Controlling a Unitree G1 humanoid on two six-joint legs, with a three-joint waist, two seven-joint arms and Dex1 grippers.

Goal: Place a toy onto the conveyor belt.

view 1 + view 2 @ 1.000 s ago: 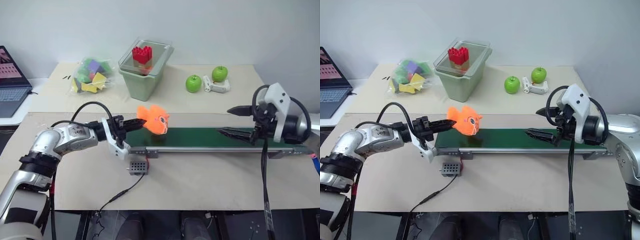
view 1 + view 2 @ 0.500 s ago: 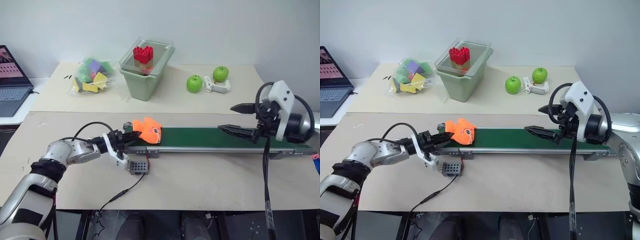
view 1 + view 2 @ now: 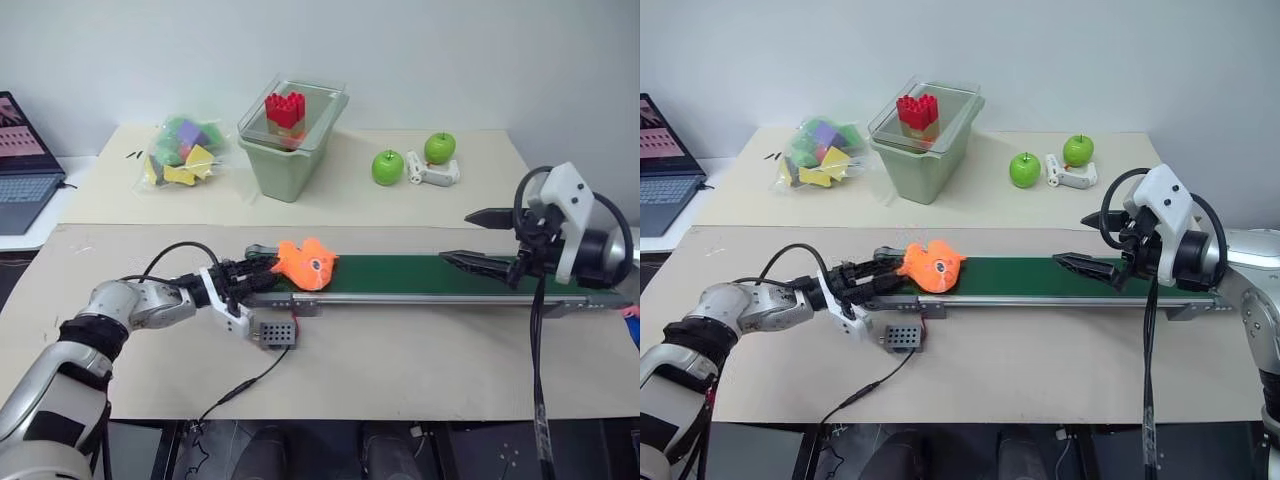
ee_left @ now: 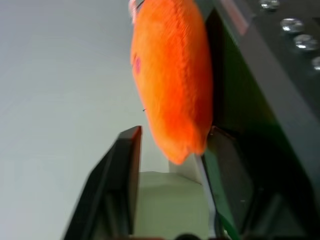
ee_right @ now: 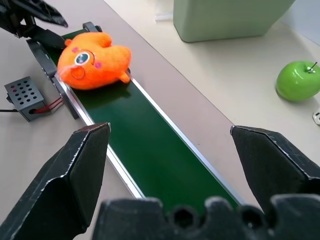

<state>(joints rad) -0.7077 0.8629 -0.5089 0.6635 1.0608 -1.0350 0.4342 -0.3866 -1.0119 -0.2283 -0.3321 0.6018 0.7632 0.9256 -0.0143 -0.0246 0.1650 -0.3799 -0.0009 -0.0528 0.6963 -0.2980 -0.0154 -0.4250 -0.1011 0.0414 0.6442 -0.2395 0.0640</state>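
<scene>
One toy (image 3: 306, 265) between left pincer (image 3: 256, 275) tips

No readable text, labels, brands, numbers or signs anywhere.

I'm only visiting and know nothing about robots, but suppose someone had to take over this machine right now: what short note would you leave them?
Left claw: open, fingers spread at the left end of the belt, beside the toy and no longer gripping it.
Right claw: open, holding nothing, hovering over the right part of the belt.
Small bright orange fish-shaped soft toy: lying on the long dark green conveyor belt in its grey metal frame, near the left end.
Done: the toy is set on the belt and released.
Left: draw the left claw back clear of the toy, gently, since its fingers look very close to it.
</scene>
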